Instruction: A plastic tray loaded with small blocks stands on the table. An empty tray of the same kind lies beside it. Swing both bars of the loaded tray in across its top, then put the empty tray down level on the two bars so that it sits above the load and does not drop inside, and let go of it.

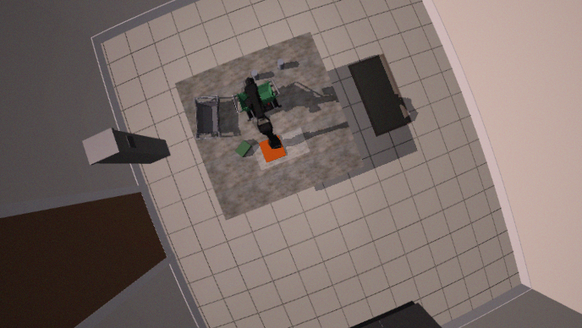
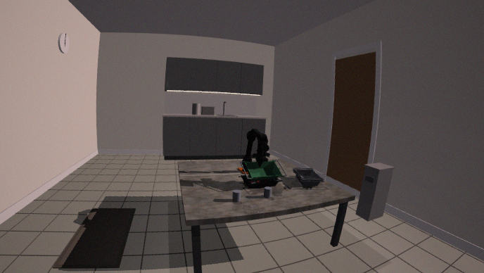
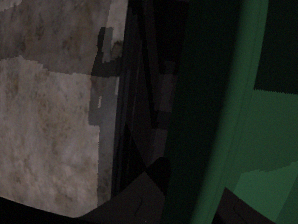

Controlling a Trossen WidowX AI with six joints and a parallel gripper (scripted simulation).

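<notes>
Jaws of the black parallel-jaw gripper (image 2: 260, 163) (image 3: 192, 180) are nearly shut, with the rim of a green plastic tray (image 1: 266, 92) (image 2: 262, 171) (image 3: 225, 120) pinched between them. That empty tray reaches out from the jaws toward the exterior camera, its open side up, with pale wire bars at its two ends. Below the jaws and the green tray, a black plastic tray (image 2: 260, 183) stands on the mottled grey-brown table (image 1: 296, 177) (image 2: 225, 211), a little red showing inside; the green tray covers most of it. Whether the two trays touch, and how the lower one's bars lie, I cannot tell.

Off to one side of the jaws, well apart from them, stands a dark grey plastic tray (image 1: 207, 117) (image 2: 309, 176) with grey wire bars at its ends. Beyond the green tray from the jaws, two small grey cylinders (image 1: 280, 64) (image 2: 236, 195) stand upright, apart from each other. Behind the jaws, the black jointed arm (image 1: 265, 127) (image 2: 254, 135) rises by a flat orange square plate (image 1: 272, 154) (image 2: 242, 170), and a small green block (image 1: 243, 149) lies near that plate.
</notes>
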